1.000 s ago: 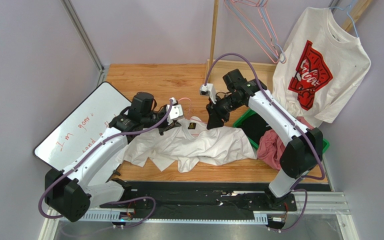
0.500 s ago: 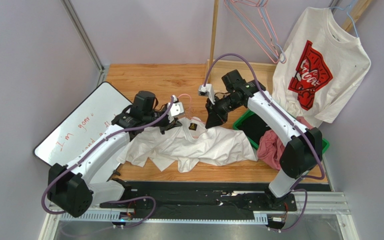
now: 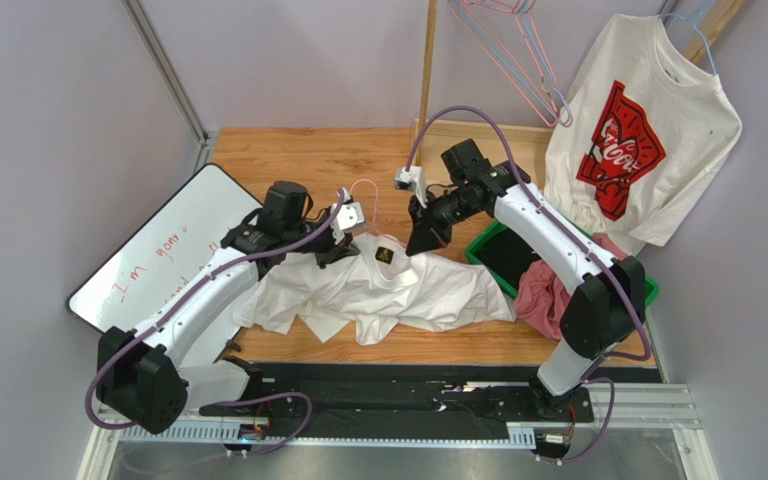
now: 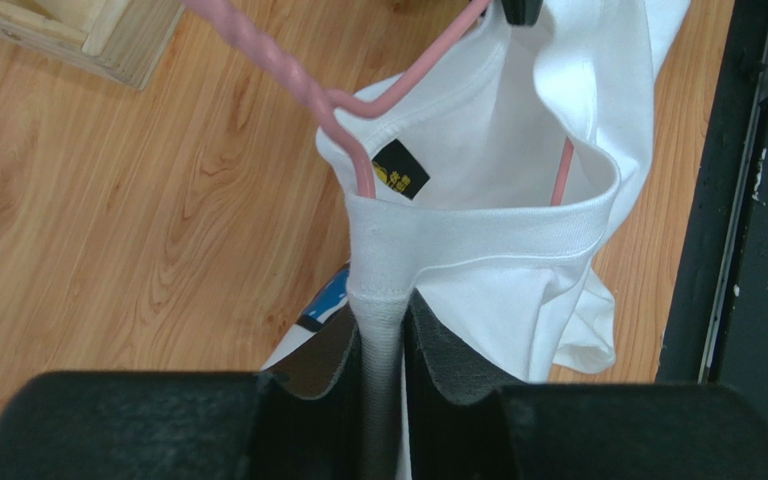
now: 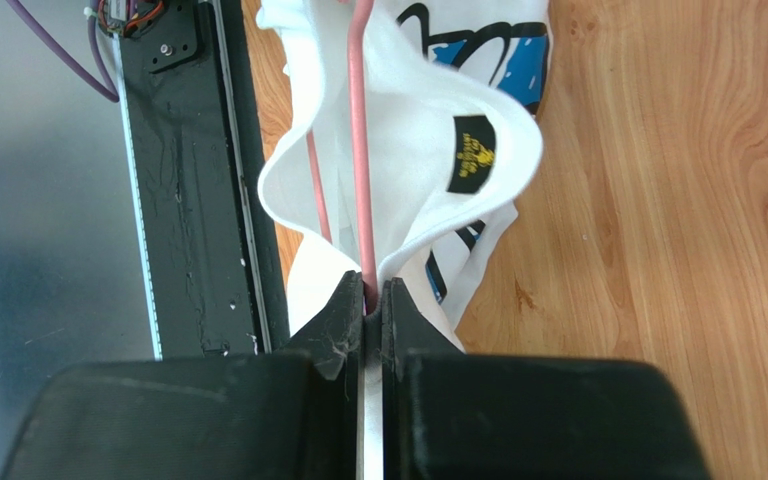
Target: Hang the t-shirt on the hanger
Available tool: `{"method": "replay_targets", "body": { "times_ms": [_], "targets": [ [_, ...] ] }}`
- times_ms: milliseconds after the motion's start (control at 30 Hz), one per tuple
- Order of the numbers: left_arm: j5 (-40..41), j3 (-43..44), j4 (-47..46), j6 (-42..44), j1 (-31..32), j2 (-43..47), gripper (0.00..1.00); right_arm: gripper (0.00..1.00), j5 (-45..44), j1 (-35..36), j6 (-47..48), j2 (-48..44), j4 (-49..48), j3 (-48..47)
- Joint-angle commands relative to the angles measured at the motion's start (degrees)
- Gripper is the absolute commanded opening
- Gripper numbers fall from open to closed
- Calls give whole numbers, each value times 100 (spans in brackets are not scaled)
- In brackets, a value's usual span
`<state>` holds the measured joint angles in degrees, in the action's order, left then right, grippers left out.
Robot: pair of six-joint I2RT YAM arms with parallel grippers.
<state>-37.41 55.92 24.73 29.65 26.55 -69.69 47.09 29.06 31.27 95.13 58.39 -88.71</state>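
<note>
T-shirt [image 3: 398, 290] collar pinched by left pincer [image 4: 383, 315], right pincer [image 5: 372, 290]; hanger [image 4: 288, 73] inside neck.

**Two arms at the collar of a white shirt on a wooden table**

The shirt [image 3: 388, 290] lay crumpled across the near half of the table [image 3: 298, 160], with its collar at the far edge and a dark label showing. The left gripper [image 3: 336, 245] met the collar from the left and the right gripper [image 3: 420, 243] from the right; from above their grip could not be made out. The pink hook of a hanger [image 3: 364, 188] stood just behind the collar, between the two wrists. A whiteboard [image 3: 158, 250] with red writing lay at the left. At the right sat a green bin [image 3: 485, 243], with pink cloth [image 3: 543, 295] over its near side. Behind it hung a red-print shirt [image 3: 648, 130], beside spare hangers [image 3: 518, 50] and a wooden post [image 3: 426, 70].
</note>
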Motion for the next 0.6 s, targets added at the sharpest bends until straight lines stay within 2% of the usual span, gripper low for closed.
{"method": "replay_targets", "body": {
  "times_ms": [0,33,300,433,467,500,567],
  "targets": [
    [-478,59,506,181,-438,342,28,0,99,-251,2,-521,-399,125],
    [-487,7,637,242,-518,447,31,0,107,-278,20,-600,-390,178],
    [-268,-204,1367,998,-1063,755,34,0,292,-489,371,-750,-13,126],
    [-240,-310,1482,1201,-1380,825,23,0,458,-559,547,-829,172,108],
    [-249,-292,1482,1210,-1406,843,23,0,485,-550,556,-891,225,91],
    [-345,-266,1473,1253,-1415,878,25,0,511,-550,556,-917,225,73],
    [-521,-100,1456,1245,-1406,922,38,0,538,-559,521,-987,269,29]
  ]
}}
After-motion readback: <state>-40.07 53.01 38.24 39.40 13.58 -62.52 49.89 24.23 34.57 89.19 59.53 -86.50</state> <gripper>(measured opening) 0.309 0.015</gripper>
